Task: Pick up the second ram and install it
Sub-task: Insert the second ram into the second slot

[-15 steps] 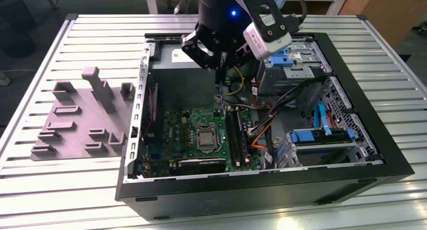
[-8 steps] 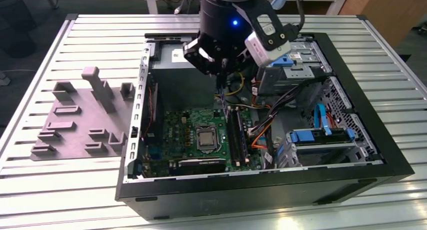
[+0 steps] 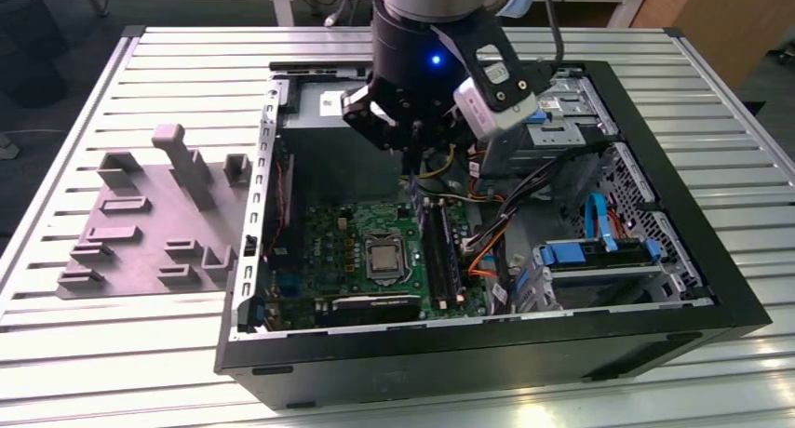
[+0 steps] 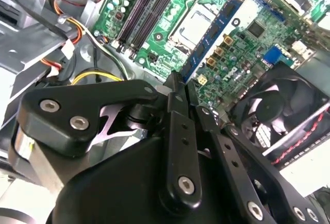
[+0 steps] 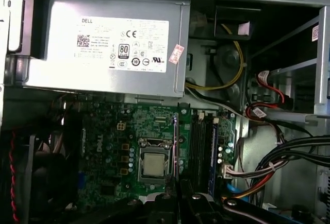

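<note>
Gripper [image 3: 416, 172]: we find it inside the open case [image 3: 695, 260], above the motherboard [image 3: 360, 242], jaws closed edge-on upon the ram [image 5: 176, 147]. Ram: a thin strip beside the CPU socket [image 5: 153, 163], its near end hidden between the fingers [image 4: 178, 126]. Holder [image 3: 149, 223]: outside the case.

A robotics lab: an opened desktop computer case [image 3: 497, 344] lies on a ribbed aluminium workbench [image 3: 125, 354], a grey plastic holder [image 3: 149, 223] beside it, desks far behind.
</note>
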Motion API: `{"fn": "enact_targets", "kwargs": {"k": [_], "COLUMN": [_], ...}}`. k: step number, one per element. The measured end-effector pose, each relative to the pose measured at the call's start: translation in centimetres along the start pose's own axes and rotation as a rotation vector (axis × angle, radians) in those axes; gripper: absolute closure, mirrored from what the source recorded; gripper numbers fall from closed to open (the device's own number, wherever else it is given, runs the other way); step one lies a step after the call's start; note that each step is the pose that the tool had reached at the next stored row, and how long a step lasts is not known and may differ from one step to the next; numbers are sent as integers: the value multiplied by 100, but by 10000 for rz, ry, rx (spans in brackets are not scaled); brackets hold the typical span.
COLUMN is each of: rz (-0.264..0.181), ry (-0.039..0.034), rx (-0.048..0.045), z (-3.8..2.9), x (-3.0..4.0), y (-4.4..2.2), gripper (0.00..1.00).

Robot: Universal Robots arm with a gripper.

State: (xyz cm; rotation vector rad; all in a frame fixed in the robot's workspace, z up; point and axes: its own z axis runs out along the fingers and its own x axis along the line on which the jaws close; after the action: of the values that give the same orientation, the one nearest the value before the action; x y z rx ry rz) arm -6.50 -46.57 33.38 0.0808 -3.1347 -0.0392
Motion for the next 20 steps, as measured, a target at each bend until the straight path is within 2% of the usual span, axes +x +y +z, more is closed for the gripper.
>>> {"fn": "enact_targets", "kwargs": {"k": [6,10,15,20], "rz": [299,366,366,154], "ry": [-9,-10,-10,-5], "rx": [-3,-4,-5,-6], "z": [109,177,182,246], "x": [-23,-102,-107,-171], "y": [-4,-10,-11,-16], "gripper": [86,86,86,86]}}
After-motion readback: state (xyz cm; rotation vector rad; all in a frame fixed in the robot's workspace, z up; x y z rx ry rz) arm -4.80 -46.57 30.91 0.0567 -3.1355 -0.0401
